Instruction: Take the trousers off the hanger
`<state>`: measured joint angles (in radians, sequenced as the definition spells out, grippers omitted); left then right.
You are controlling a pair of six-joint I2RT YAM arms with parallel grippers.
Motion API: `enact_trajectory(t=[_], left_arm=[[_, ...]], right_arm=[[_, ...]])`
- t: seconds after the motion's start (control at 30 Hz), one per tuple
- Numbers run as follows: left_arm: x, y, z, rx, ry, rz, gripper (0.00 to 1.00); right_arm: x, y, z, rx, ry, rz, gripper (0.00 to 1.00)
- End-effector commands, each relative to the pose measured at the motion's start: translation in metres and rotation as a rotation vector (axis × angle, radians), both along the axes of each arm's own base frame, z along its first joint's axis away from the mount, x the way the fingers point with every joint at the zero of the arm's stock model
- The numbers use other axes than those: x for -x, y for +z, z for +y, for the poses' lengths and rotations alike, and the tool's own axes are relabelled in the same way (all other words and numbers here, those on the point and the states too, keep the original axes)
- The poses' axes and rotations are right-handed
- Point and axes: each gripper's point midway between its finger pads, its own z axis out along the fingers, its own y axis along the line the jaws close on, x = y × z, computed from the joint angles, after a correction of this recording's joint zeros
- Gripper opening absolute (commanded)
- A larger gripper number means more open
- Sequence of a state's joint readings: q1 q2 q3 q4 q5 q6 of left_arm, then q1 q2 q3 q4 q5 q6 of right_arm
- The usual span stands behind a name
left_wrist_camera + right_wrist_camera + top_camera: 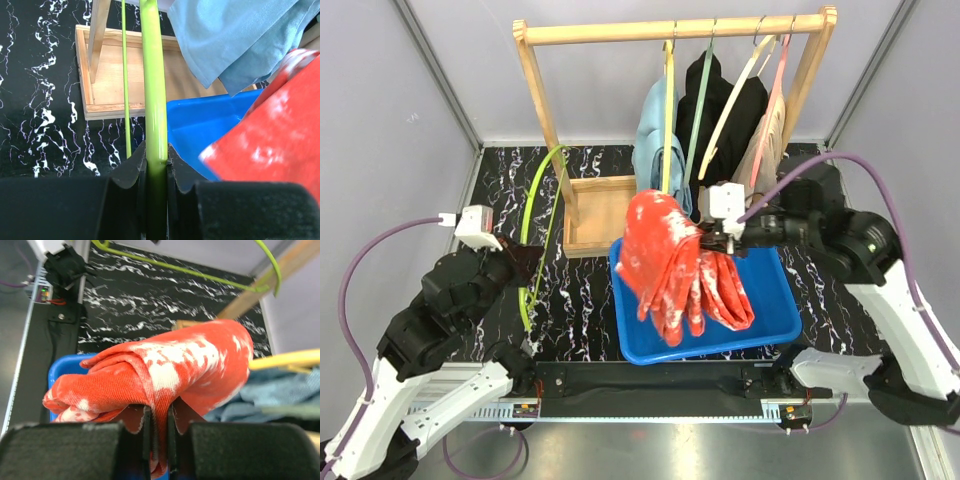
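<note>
Right gripper [159, 412] was clamped on the red trousers [165, 365], held above the tray [772, 282] and apart from the hanger [152, 75], which the left gripper [156, 155] clamped. Removal looked complete; the next move called for lowering the trousers into the tray and releasing them.

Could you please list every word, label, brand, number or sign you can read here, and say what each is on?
No legible text appears in any view.
The white blotches on the red trousers are pattern, not lettering.
The blue tray, wooden rack and green hanger carry no markings.
A small lit circuit board at the edge of the right wrist view is too small to show any print.
</note>
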<state>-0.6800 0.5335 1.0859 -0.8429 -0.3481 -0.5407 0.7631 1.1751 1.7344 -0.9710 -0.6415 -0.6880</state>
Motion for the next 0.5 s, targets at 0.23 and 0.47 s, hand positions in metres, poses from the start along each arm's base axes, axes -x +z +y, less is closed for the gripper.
enact_trajectory(t=[0.23, 0.47], left_arm=[[-0.021, 0.040, -0.012, 0.023, -0.010, -0.128, 0.00], [-0.029, 0.044, -0.029, 0.000, -0.062, -0.117, 0.00]], right_arm=[[-0.008, -0.005, -0.078, -0.072, -0.228, -0.193, 0.00], [-0.023, -0.044, -0.120, -0.007, -0.443, -0.227, 0.00]])
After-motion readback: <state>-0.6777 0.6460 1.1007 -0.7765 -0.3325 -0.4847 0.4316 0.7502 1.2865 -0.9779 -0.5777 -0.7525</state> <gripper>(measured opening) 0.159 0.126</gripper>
